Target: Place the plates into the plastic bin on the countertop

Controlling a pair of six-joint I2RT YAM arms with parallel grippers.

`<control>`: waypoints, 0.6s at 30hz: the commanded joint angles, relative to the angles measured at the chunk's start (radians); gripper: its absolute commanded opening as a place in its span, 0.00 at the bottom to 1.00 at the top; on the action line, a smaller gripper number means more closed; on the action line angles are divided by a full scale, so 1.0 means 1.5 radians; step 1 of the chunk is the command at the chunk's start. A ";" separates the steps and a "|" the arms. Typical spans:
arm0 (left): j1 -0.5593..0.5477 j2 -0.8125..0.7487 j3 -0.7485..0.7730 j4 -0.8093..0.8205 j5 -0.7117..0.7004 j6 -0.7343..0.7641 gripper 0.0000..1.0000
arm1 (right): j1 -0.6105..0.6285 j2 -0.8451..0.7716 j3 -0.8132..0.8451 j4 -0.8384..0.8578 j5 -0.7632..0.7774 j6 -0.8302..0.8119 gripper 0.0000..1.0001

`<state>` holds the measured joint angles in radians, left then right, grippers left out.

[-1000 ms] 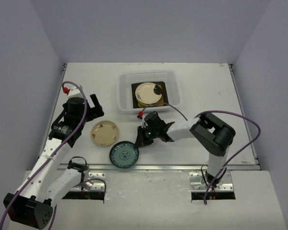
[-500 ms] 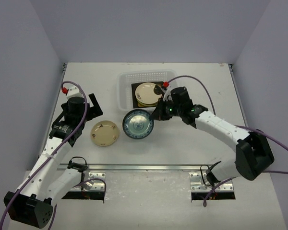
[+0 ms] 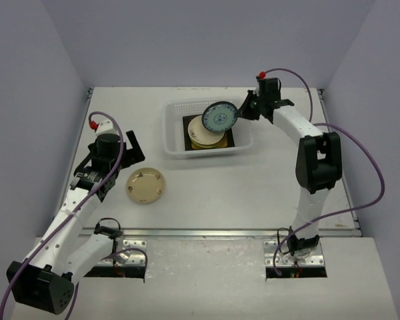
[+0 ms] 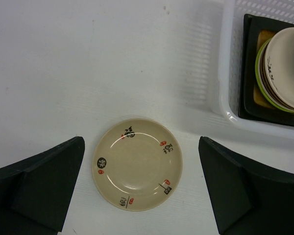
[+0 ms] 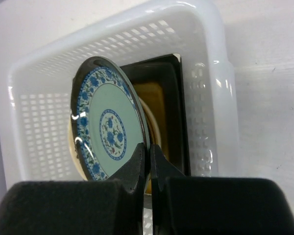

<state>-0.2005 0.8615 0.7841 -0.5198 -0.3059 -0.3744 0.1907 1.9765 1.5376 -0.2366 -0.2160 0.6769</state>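
Note:
My right gripper (image 3: 241, 111) is shut on the rim of the blue-white patterned plate (image 3: 219, 117) and holds it tilted on edge above the plastic bin (image 3: 175, 137); the wrist view shows the plate (image 5: 105, 128) pinched at the gripper (image 5: 149, 152) over the bin (image 5: 213, 73). In the bin lies a stack: a cream plate (image 3: 200, 130) on top, square dark-rimmed plates (image 4: 247, 73) beneath. A cream plate with black and red marks (image 3: 145, 185) lies on the countertop (image 3: 280, 180). My left gripper (image 4: 139, 191) is open, hovering above that plate (image 4: 137, 169), jaws on either side.
A metal rail (image 3: 220, 232) runs along the near edge of the countertop. Grey walls stand at the left, back and right. The right arm (image 3: 313, 160) stretches from its base up to the bin's right side.
My right gripper has carried the blue-white plate from the near countertop up and back, to above the bin. The left arm has barely moved.

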 commanded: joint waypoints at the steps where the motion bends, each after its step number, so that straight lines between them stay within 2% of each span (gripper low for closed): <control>1: 0.003 -0.008 0.003 0.022 0.009 0.003 1.00 | 0.005 0.028 0.084 0.007 -0.091 -0.006 0.00; 3: 0.003 -0.007 0.002 0.022 0.009 0.003 1.00 | 0.007 0.048 0.105 -0.005 -0.112 -0.021 0.00; 6: 0.003 -0.001 0.004 0.021 0.005 0.002 1.00 | 0.010 0.044 0.102 -0.016 -0.122 -0.040 0.06; 11: 0.003 0.001 0.005 0.017 -0.004 -0.002 1.00 | 0.010 -0.007 0.055 -0.003 -0.134 -0.075 0.46; 14: 0.003 0.005 0.005 0.016 -0.003 -0.002 1.00 | 0.013 -0.028 0.053 -0.023 -0.145 -0.103 0.62; 15: 0.003 0.006 0.005 0.016 -0.002 -0.002 1.00 | 0.015 -0.037 0.057 -0.031 -0.145 -0.115 0.72; 16: 0.003 0.007 0.005 0.017 -0.002 -0.002 1.00 | 0.015 -0.046 0.060 -0.051 -0.136 -0.122 0.88; 17: 0.003 0.006 0.005 0.016 -0.004 -0.002 1.00 | 0.018 -0.056 0.055 -0.061 -0.131 -0.130 0.98; 18: 0.003 0.004 0.006 0.015 -0.012 -0.004 1.00 | 0.025 -0.083 0.035 -0.063 -0.124 -0.134 0.99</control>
<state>-0.2005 0.8723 0.7841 -0.5205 -0.3038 -0.3748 0.2087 1.9744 1.6112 -0.3152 -0.4035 0.5484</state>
